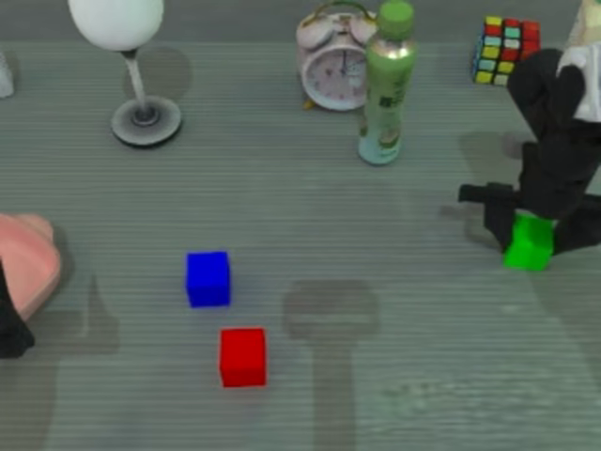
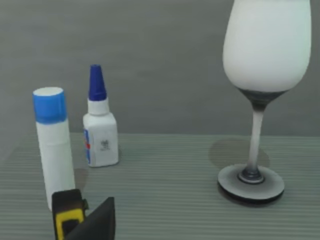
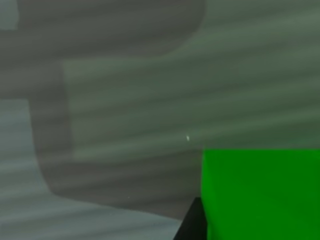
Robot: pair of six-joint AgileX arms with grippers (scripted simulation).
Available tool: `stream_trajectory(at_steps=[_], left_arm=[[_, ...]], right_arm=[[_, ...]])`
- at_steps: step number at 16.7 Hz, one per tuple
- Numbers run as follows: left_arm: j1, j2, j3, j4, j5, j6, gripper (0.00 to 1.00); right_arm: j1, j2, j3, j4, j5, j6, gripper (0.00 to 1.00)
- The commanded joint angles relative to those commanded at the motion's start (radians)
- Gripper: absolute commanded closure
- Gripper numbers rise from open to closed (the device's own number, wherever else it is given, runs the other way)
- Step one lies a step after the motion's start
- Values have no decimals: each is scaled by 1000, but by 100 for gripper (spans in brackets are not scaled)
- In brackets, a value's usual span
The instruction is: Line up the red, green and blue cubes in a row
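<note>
Currently the right tool (image 1: 537,235) sits at the right side of the grey ribbed surface (image 1: 423,376), clamped on the small bright green cube (image 1: 528,244); the right wrist view shows that cube's green face (image 3: 260,195) close up, with a dark finger (image 3: 189,222) against its edge. Cube appears slightly tilted, one corner toward the surface.

Containers: tall pale green plastic bottle with green cap (image 1: 386,85) stands upright just beside the pink twin-bell alarm clock (image 1: 334,61); contents not discernible, label print too small to read. White-bowled wine glass with dark foot (image 1: 131,56) stands upright, well left of the green bottle. Left wrist view: white cylinder bottle with blue cap (image 2: 52,145) and small white squeeze bottle with blue pointed nozzle (image 2: 100,127), label unreadable.

Deep blue cube (image 1: 208,278) and bright red cube (image 1: 242,356) rest flat, near each other, well left of the green cube; red is diagonally nearer the front edge.

Multicoloured sticker puzzle cube (image 1: 505,49) sits right of the green bottle.

Left arm parked at the left edge; cannot tell its tool's state.
</note>
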Motion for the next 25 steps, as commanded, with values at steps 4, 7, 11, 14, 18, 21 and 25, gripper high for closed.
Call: stream_trajectory(at_steps=[4, 7, 11, 14, 18, 21, 25], left_arm=[[0, 0, 0, 0, 0, 0, 0], [0, 0, 0, 0, 0, 0, 0], [0, 0, 0, 0, 0, 0, 0], [0, 0, 0, 0, 0, 0, 0], [0, 0, 0, 0, 0, 0, 0], [0, 0, 0, 0, 0, 0, 0], [0, 0, 0, 0, 0, 0, 0]], right_arm=[[4, -39, 70, -113, 0, 0, 100], [7, -80, 129, -217, -1, -1, 100], [8, -92, 142, -235, -1, -2, 100], [18, -88, 143, -235, -1, 11, 100], [164, -87, 159, -255, 0, 118, 100], [344, -92, 166, -276, 0, 239, 100], [578, -107, 172, -298, 0, 396, 100]])
